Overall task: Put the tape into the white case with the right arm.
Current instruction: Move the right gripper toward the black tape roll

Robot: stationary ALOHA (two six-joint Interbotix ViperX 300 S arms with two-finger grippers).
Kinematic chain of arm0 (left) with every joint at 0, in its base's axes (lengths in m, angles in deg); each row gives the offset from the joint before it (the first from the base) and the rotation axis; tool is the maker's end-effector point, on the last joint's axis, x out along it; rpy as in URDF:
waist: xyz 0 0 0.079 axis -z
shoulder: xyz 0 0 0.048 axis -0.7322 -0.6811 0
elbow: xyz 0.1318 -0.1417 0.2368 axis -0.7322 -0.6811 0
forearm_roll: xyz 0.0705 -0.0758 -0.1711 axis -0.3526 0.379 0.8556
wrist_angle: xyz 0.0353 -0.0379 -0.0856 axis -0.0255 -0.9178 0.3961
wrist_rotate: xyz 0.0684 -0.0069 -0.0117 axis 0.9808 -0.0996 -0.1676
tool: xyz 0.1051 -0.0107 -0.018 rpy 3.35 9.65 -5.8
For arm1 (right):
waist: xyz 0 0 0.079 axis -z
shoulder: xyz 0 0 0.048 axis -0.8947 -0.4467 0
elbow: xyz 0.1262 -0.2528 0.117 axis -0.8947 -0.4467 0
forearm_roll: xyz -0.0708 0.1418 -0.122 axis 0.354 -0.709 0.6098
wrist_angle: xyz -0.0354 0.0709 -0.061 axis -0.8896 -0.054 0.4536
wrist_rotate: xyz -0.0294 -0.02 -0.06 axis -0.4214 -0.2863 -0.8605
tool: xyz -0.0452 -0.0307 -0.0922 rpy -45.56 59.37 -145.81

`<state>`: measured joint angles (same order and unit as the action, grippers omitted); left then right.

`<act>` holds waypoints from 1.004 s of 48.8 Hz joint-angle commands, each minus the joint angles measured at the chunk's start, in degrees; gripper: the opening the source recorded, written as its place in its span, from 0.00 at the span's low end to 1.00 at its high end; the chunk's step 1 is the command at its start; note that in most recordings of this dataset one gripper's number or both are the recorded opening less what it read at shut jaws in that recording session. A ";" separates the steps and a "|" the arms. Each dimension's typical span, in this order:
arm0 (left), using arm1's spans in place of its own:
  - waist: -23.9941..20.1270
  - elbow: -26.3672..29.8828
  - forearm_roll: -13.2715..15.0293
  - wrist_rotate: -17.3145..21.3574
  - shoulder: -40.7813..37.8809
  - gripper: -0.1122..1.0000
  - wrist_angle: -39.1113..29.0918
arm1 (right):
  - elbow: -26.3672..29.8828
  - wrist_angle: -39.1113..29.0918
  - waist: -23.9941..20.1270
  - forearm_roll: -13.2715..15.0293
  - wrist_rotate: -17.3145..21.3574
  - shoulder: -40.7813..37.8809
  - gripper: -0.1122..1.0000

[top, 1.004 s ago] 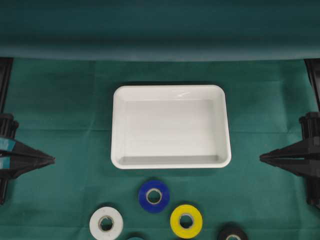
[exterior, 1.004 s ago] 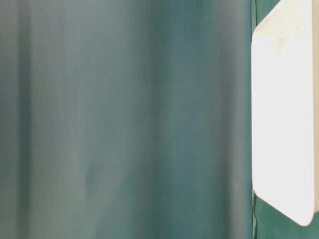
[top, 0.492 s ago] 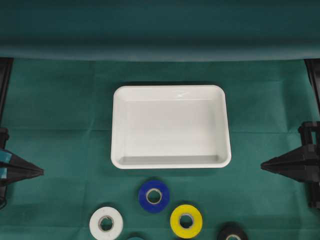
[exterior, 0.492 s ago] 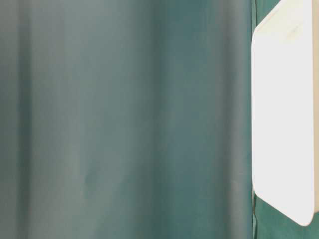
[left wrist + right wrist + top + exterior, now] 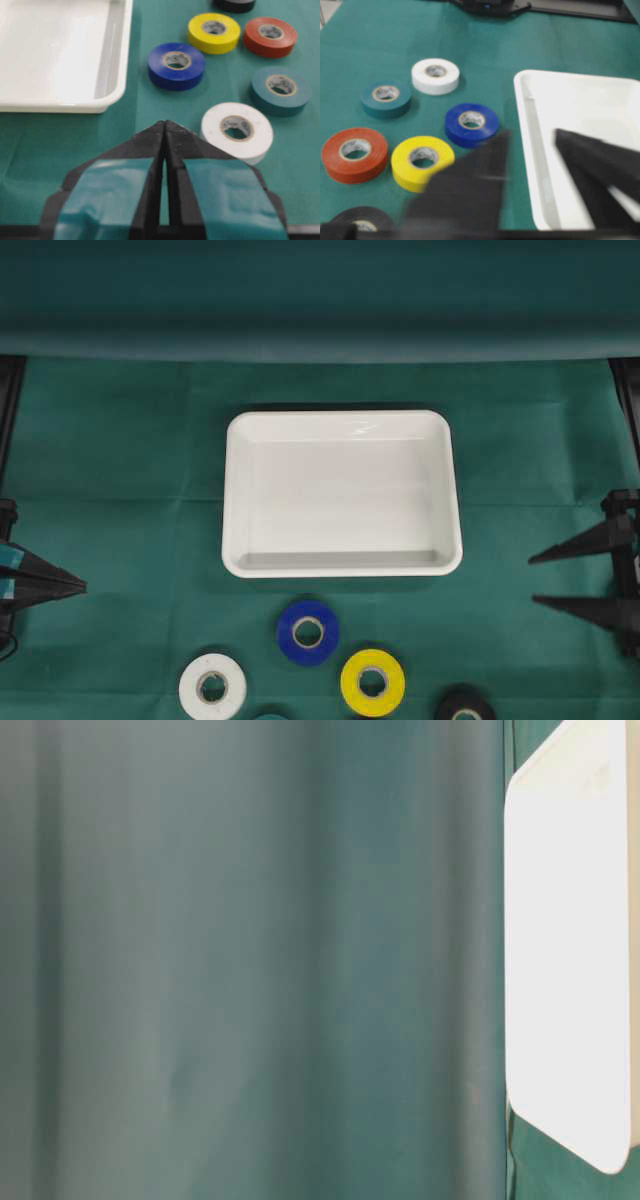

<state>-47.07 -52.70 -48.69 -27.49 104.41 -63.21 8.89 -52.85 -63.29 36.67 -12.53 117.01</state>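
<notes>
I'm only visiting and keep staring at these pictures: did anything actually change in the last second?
Yes. The right gripper opened: its two black fingers, pressed to one point before, now stand apart, holding nothing. The left gripper, shut, drew back toward the left edge. The white case and the tape rolls, such as the blue roll and the yellow roll, stayed put.
</notes>
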 commanded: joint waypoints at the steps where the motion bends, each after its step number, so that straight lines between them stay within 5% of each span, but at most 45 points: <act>1: -0.09 0.62 0.09 0.00 -0.44 0.10 0.26 | 0.70 -0.35 0.09 0.09 0.09 -0.35 0.34; 8: -0.09 0.62 0.09 0.00 -0.44 0.10 0.35 | 1.05 -2.20 0.09 0.09 0.09 -0.18 0.68; 18: -0.09 0.53 0.09 0.00 -0.44 0.10 0.26 | 1.67 -6.77 0.09 0.09 0.18 -0.35 0.68; 33: -0.09 0.53 0.09 0.00 -0.44 0.10 0.26 | 4.13 -23.73 0.09 0.09 0.26 -0.44 0.68; 49: -0.09 0.44 0.09 0.00 -0.44 0.10 0.26 | 4.66 -24.87 -0.18 0.09 0.18 -0.53 0.68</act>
<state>-47.07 -52.88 -48.69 -27.49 104.41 -63.21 11.96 -77.90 -63.29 36.67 -12.35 117.01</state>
